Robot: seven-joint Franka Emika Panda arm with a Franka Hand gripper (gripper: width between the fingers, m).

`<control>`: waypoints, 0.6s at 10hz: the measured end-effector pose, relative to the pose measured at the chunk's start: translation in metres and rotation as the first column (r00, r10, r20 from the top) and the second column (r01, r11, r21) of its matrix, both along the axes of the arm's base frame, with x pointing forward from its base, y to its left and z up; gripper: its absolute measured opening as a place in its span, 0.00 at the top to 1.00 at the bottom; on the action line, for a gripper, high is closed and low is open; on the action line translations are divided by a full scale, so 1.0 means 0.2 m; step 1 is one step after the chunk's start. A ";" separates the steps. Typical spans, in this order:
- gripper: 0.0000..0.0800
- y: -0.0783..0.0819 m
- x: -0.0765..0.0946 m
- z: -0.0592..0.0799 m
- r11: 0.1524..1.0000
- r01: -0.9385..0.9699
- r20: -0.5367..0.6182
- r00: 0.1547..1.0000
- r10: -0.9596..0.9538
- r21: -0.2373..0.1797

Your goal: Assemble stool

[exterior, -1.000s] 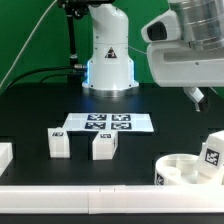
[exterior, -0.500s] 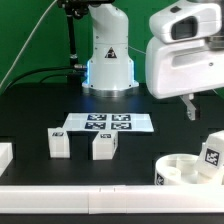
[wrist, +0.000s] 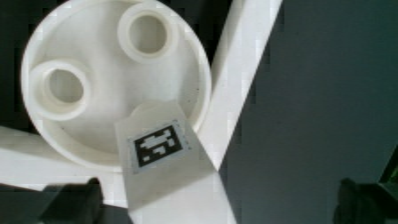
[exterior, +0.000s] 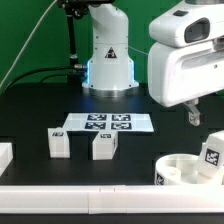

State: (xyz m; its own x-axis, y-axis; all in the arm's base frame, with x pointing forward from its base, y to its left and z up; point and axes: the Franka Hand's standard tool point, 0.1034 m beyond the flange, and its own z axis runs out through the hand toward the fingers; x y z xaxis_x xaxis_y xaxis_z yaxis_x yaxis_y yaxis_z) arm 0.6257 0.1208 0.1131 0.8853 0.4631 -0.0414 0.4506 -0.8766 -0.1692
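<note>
The arm has turned the end effector (exterior: 192,115) above the round seat (exterior: 178,172) at the exterior view's right of the surface (exterior: 30,115), where one leg (exterior: 213,152) stands. In the wrist view its fingers seem spread wide, holding nothing. A grasp there looks close.

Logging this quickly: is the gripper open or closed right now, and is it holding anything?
Gripper: open, holding nothing, above the seat disc.
</note>
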 end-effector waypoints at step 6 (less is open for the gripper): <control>0.19 -0.04 0.09 -0.15 1.000 -0.014 0.044 0.999 0.014 -0.020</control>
